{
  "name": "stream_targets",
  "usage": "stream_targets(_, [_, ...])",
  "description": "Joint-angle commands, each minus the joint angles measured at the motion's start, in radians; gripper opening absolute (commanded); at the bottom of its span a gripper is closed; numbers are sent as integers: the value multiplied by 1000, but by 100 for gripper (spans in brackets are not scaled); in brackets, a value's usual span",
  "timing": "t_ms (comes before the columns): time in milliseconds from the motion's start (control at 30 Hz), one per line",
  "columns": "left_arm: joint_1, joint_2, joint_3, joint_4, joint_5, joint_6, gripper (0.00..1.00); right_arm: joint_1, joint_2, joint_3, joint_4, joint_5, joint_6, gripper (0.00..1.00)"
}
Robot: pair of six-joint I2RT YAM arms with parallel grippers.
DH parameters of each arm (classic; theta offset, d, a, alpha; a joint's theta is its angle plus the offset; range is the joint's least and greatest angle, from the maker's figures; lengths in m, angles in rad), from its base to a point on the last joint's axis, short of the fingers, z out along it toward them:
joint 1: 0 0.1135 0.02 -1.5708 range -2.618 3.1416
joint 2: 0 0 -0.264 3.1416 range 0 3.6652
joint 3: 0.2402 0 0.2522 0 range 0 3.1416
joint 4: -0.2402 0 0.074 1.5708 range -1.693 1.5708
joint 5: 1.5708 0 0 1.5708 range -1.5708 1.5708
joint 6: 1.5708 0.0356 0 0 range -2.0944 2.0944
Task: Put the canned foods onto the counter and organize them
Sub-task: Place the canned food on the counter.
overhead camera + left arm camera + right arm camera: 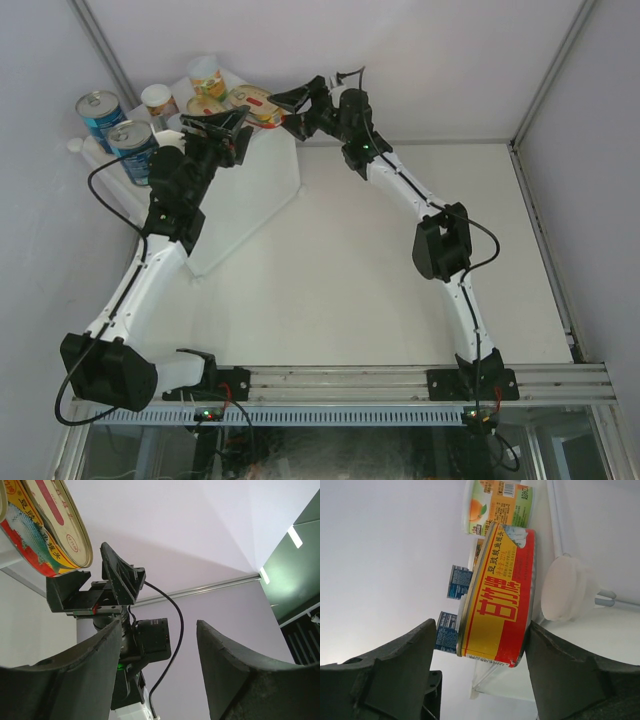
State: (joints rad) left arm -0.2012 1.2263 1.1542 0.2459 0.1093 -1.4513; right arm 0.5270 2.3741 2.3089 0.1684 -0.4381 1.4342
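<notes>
Reaching from the table's near edge toward the far left corner, both arms meet over the counter [262, 190]. What is each tool doing? (Desk)

Nearest, the left gripper [240, 125] hovers with its jaws spread and nothing between them. Just beyond it, the right gripper [280, 112] also stands parted, straddling a flat oval red-and-yellow tin [497, 597] that lies on the counter's top, near a round corner knob [565, 595]. A gap shows between the tin and one finger. The other finger is touching it or just beside it; I cannot tell which. (Photographer)

So which step is this? (Desk)

By my reading, the set-down of that tin: it rests on the counter and the jaws are not pinching it. (Photographer)

And behind it? (Desk)

An upright can with an orange-and-green label [207, 78], then a small short can [158, 100], and at the far left edge two tall blue-labelled cans [100, 112], silver tops up. All stand on the counter. (Photographer)

What does the next move call for? (Desk)

Probably a straight pull-back of the right gripper along the tin's length, jaws kept wide, so the close finger does not drag the tin off its spot. The left gripper sits near, so the two need room as they part. After that, I would judge, only tidying the row remains. (Photographer)
</notes>
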Motion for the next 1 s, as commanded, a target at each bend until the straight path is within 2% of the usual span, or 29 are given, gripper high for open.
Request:
stream_targets(0, [8, 3, 69, 46, 14, -6, 65, 3, -109, -19, -35, 13, -63, 70])
stream_targets(333, [9, 1, 77, 18, 14, 9, 65, 2, -149, 6, -283, 38, -161, 71])
stream_targets(467, [10, -5, 67, 18, 14, 11, 65, 8, -155, -6, -298, 39, -176, 72])
stream_targets(633, [15, -12, 68, 1, 23, 27, 65, 6, -202, -91, -225, 48, -174, 72])
stream_targets(967, [22, -33, 58, -41, 7, 82, 65, 0, -232, -93, -247, 17, -234, 73])
